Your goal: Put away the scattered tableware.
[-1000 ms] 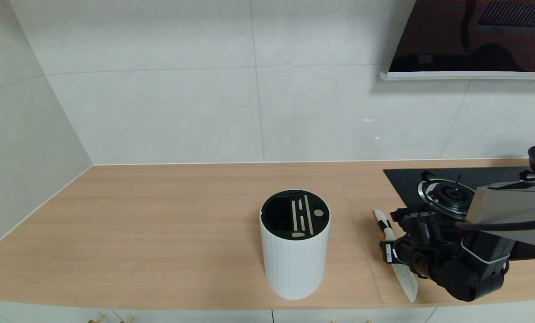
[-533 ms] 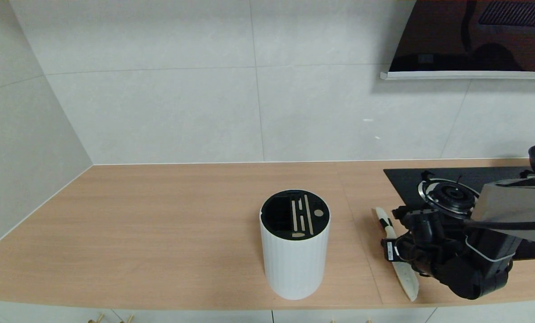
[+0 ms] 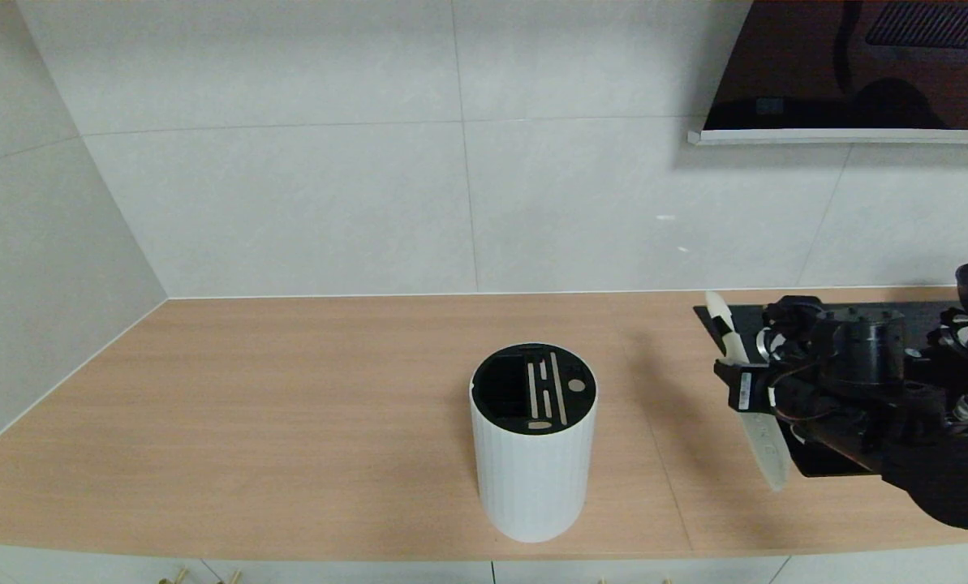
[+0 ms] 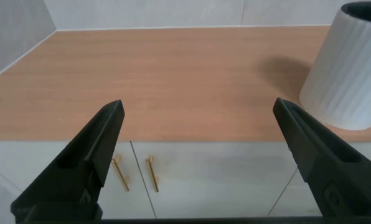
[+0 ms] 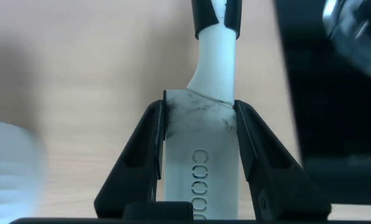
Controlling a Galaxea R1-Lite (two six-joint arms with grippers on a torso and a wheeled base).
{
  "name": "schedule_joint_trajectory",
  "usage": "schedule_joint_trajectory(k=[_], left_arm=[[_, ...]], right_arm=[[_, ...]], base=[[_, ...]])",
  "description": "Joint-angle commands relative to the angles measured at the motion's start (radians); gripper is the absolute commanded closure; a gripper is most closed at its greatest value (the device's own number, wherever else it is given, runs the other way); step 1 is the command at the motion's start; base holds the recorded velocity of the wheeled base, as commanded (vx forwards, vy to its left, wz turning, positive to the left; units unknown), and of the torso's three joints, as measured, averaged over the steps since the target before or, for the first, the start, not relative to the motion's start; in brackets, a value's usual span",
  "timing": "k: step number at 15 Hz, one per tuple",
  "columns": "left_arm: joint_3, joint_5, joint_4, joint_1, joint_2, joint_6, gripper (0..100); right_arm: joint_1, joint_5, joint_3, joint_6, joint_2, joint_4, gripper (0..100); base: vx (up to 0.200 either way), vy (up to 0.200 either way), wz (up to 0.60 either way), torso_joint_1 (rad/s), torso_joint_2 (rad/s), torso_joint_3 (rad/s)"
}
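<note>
Right end effector (image 3: 755, 388) is clamped on the knife (image 3: 769, 448) near the blade's base. The knife, flat on the surface (image 3: 289, 405) a second ago, is now lifted clear, right of the holder (image 3: 534, 454). Slotting it in is judged next.

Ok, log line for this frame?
right gripper: shut on knife | knife: held above counter | holder: upright | left gripper: open
</note>
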Motion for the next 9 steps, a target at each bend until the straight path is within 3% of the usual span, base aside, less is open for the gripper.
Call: schedule_joint_trajectory(k=[1, 3, 4, 5, 7, 9], left_arm=[[-0.104, -0.107, 0.045, -0.021, 0.084, 0.000, 0], [-0.233, -0.367, 0.080, -0.064, 0.341, -0.002, 0], [-0.290, -0.445, 0.077, -0.075, 0.441, -0.005, 0], [-0.414, -0.505, 0.074, -0.078, 0.599, -0.023, 0], [-0.623, -0.548, 0.060, -0.125, 0.846, -0.035, 0], [-0.739, -0.548, -0.108, -0.207, 1.065, -0.120, 0]], right_arm=[[0.073, 0.002, 0.003, -0.004, -0.186, 0.019, 100], [0.113, 0.001, -0.103, -0.063, -0.205, 0.056, 100], [0.130, 0.001, -0.140, -0.064, -0.214, 0.082, 100], [0.165, 0.004, -0.184, -0.066, -0.231, 0.133, 100], [0.214, 0.005, -0.278, -0.067, -0.228, 0.188, 100], [0.268, 0.005, -0.313, -0.073, -0.225, 0.214, 100]], base=[[0.000, 0.000, 0.00, 0.000, 0.00, 0.000], [0.000, 0.000, 0.00, 0.000, 0.00, 0.000], [0.000, 0.000, 0.00, 0.000, 0.00, 0.000], [0.000, 0.000, 0.00, 0.000, 0.00, 0.000], [0.000, 0.000, 0.00, 0.000, 0.00, 0.000], [0.000, 0.000, 0.00, 0.000, 0.00, 0.000]])
